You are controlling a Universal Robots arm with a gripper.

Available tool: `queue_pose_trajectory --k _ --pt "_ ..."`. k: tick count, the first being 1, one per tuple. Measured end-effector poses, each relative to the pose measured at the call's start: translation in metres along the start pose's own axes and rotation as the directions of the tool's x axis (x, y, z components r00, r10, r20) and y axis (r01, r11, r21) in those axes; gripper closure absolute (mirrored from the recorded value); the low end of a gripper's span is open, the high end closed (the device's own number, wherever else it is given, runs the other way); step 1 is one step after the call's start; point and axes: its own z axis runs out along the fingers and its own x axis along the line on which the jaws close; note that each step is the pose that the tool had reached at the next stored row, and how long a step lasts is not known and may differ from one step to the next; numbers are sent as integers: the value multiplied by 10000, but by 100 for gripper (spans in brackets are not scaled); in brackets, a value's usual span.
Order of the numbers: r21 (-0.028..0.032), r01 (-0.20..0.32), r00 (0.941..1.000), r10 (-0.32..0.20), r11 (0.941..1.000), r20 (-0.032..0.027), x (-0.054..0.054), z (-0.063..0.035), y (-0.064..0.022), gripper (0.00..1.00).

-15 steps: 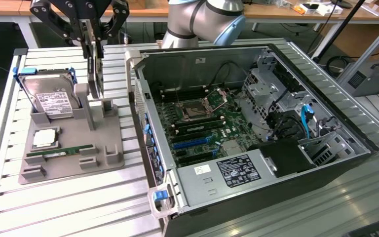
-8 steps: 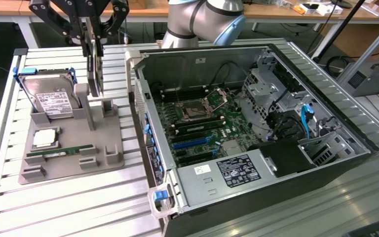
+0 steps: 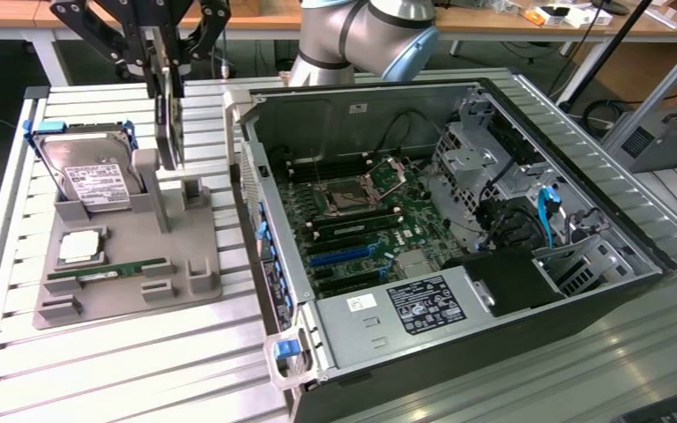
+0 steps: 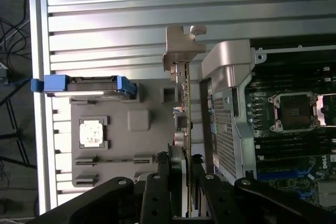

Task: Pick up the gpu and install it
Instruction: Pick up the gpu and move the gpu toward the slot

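Note:
The gpu is a thin dark card held upright on edge, its lower end in the air, clear of the grey holder. My gripper comes down from above and is shut on the card's upper edge. In the wrist view the gpu is seen edge-on, with its silvery bracket at the far end and my gripper clamped on either side of it. The open computer case lies to the exterior view's right of the card, with blue slots on its motherboard.
The grey holder carries a silver hard drive in blue rails, a square chip and a green memory stick. The case wall stands close beside the card. Slatted aluminium table lies all around.

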Motion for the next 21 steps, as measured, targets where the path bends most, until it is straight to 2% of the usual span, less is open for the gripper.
queue_pose_trajectory --k 21 --pt "-112 -3 10000 3 9999 -8 -2 -82 6 73"
